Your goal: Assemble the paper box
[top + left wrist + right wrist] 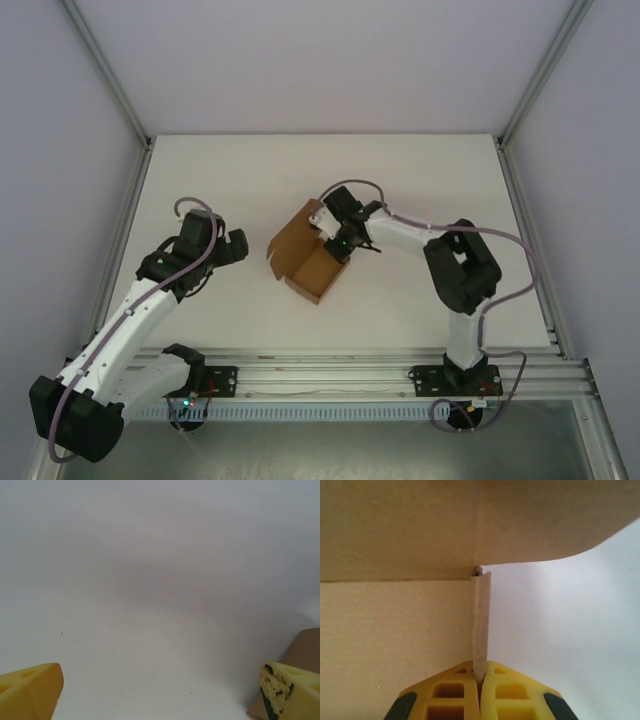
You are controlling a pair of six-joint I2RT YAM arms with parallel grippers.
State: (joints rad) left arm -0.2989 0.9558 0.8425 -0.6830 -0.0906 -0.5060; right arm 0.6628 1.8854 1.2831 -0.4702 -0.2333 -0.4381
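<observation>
I count one paper box [310,258] and two arms on the white table [420,180]. The box sits near the table's middle, partly folded, with some walls raised and a flap spread at its far-left side. The right jaws are clamped on the thin edge of an upright wall [481,625] at the box's far-right side, and the yellow fingers [450,695] meet on either side of the cardboard. The left jaws stand wide and hold nothing, left of the box and apart from it. A brown corner [306,647], likely the same box, shows just past the right-hand finger [287,690] in the left wrist view.
</observation>
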